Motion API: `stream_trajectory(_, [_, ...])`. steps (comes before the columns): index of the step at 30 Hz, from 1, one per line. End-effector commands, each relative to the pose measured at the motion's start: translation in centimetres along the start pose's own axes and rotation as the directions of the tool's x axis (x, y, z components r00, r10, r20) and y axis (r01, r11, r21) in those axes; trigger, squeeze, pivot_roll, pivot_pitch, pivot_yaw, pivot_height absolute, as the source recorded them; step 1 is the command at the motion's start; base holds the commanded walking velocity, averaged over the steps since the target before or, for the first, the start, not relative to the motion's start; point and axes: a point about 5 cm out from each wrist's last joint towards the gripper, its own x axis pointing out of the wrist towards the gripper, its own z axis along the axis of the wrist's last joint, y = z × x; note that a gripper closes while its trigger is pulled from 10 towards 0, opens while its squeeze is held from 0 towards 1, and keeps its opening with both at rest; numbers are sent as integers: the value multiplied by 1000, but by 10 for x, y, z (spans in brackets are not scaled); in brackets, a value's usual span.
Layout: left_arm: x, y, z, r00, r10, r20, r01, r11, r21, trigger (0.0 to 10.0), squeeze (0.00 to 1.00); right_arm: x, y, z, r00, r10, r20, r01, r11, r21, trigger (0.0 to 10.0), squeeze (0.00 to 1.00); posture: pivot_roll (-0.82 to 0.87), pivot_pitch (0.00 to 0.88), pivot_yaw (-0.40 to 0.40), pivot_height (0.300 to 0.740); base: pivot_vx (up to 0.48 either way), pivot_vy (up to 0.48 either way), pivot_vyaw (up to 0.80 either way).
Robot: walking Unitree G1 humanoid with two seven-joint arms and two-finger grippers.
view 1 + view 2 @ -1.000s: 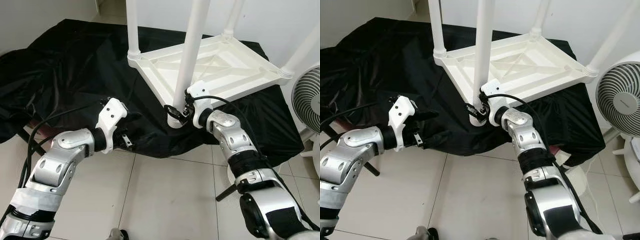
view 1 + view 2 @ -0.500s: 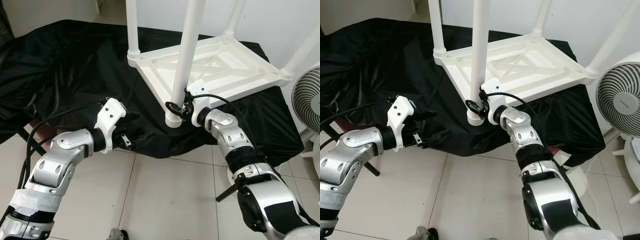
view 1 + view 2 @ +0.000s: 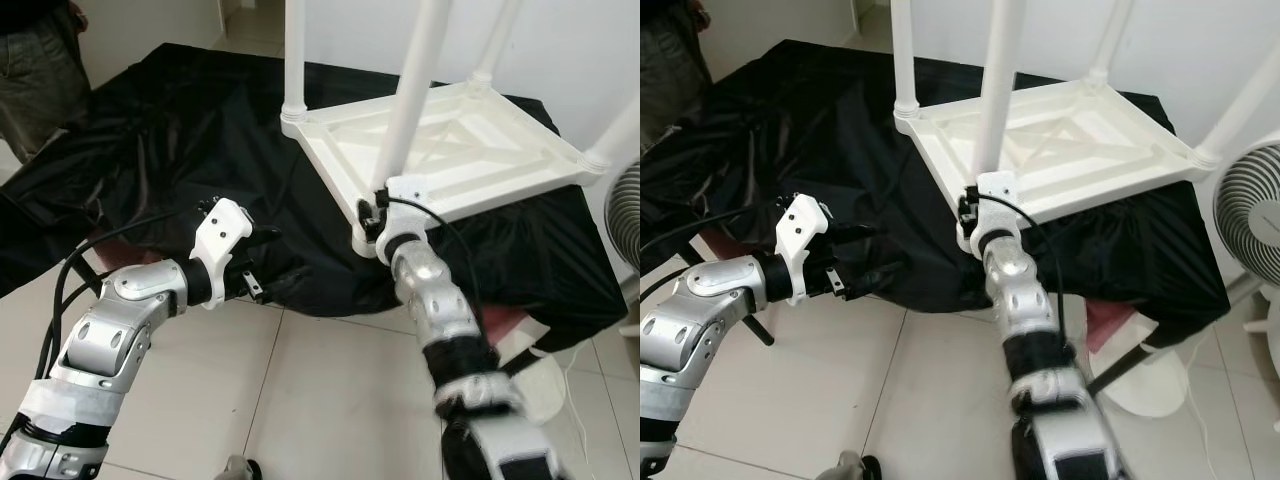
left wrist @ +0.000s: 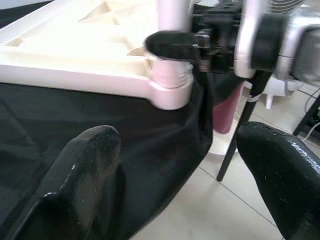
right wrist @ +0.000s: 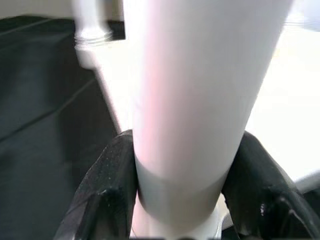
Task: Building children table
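On the black-draped counter (image 3: pixel 150 130) the white table (image 3: pixel 450 150) lies upside down, the right gripper (image 3: pixel 372 213) clamping its near leg (image 3: pixel 405 120), the left gripper's (image 3: pixel 268 262) fingers spread nearby.

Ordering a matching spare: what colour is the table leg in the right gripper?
White leg, clearest in the right wrist view.

A white children's table (image 3: pixel 440 150) lies upside down on a black cloth (image 3: pixel 170 140), its legs pointing up. The right pincer (image 3: pixel 372 212) sits at the base of the nearest leg (image 3: pixel 412 95), apparently clamped around it, though the fingers are hard to make out. The left pincer (image 3: pixel 262 262) hovers with fingers apart over the cloth's edge, above the tiled floor (image 3: pixel 300 400).
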Motion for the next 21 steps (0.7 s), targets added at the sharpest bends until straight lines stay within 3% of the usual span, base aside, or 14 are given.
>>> stream_trajectory(1, [-1,-1,-1,1000,8,-5,-8,1000,-2,10000,0,-3,-25,-19,988,-132,-85,132,991,4,0,0,5,123,12,740,0,0,0])
stream_trajectory(2, [-1,-1,-1,1000,7,-5,-7,1000,-2,10000,0,-9,-25,-20,981,-180,-77,182,983,21,0,0,5,123,11,740,0,0,0])
stream_trajectory(9, [0,-1,-1,1000,7,-5,-7,1000,0,10000,0,-10,-19,-19,982,-176,-68,180,983,43,0,0,3,121,13,740,0,0,0])
stream_trajectory(10, [0,-1,-1,1000,7,-5,-7,1000,1,10000,0,-8,-13,-13,991,-129,-41,131,991,34,10000,0,3,121,12,740,0,0,0])
stream_trajectory(12, [0,-1,-1,1000,7,-5,-7,1000,1,10000,0,-8,-13,-13,991,-129,-41,131,991,34,10000,0,3,121,12,740,0,0,0])
stream_trajectory(13, [0,0,0,1000,8,-4,-8,1000,1,10000,0,-5,-4,-8,999,-42,-22,43,999,26,10000,0,4,121,11,740,0,0,0])
stream_trajectory(14, [0,0,0,1000,9,-4,-9,1000,1,10000,0,-4,1,-4,1000,19,-2,-19,1000,21,10000,424,3,123,10,740,0,0,0])
stream_trajectory(15, [0,0,0,1000,9,-4,-9,1000,1,10000,0,-4,1,-4,1000,19,-2,-19,1000,21,10000,424,3,123,10,740,0,0,0])
stream_trajectory(16, [0,0,0,1000,10,-4,-10,1000,1,10000,0,-4,9,0,995,97,7,-97,995,22,10000,1000,3,123,10,740,0,0,0])
stream_trajectory(17, [0,0,0,1000,10,-4,-10,1000,1,10000,0,-4,13,6,986,162,37,-162,987,16,10000,1000,5,125,10,740,0,0,0])
stream_trajectory(19, [0,0,0,1000,10,-4,-10,1000,1,10000,0,-4,13,6,986,162,37,-162,987,16,10000,1000,5,125,10,740,0,0,0])
stream_trajectory(20, [0,0,0,1000,11,-4,-11,1000,1,10000,0,-5,18,15,969,234,82,-233,972,-26,10000,843,5,125,10,740,0,0,0])
stream_trajectory(21, [0,0,0,1000,11,-4,-11,1000,1,10000,0,-5,18,15,969,234,82,-233,972,-26,10000,843,5,125,10,740,0,0,0])
